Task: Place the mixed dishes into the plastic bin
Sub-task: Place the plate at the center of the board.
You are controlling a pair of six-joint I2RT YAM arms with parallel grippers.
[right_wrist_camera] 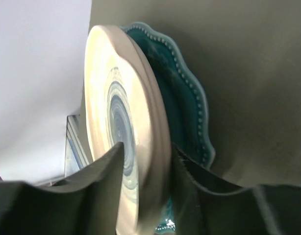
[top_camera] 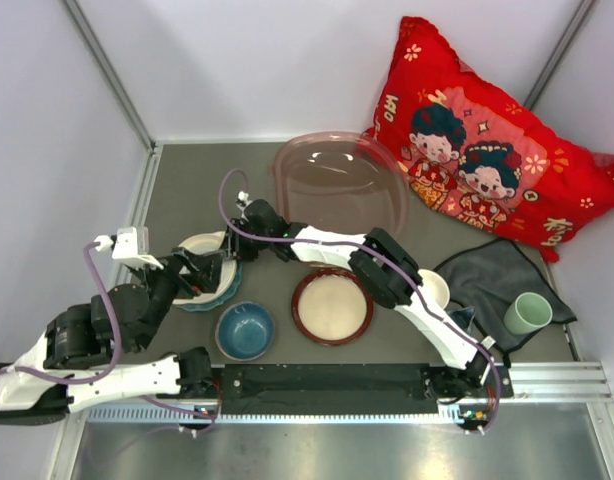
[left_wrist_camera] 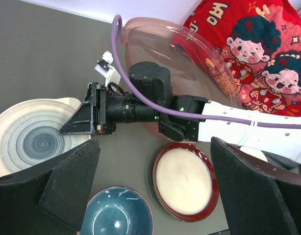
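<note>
Straddling the rim of the blue-ringed white plate (right_wrist_camera: 116,112) at nine o'clock on the table (top_camera: 187,180), my right gripper (left_wrist_camera: 67,128) has one finger above and one beneath; whether they pinch I cannot tell. My left gripper (left_wrist_camera: 153,147) hangs close by, jaws wide apart. The blue bowl (top_camera: 245,331) sits at five o'clock of the plate and the plastic bin (top_camera: 317,137) at one o'clock. The plate, glossy cream with blue rings, lies on the teal scalloped plate (right_wrist_camera: 185,98).

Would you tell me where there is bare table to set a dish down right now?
Bare mat lies in the far-left corner between the plastic bin and the left wall, and a smaller patch between bin, pillow and grey cloth. The near strip is crowded: stacked plates, blue bowl, red-rimmed plate.
</note>
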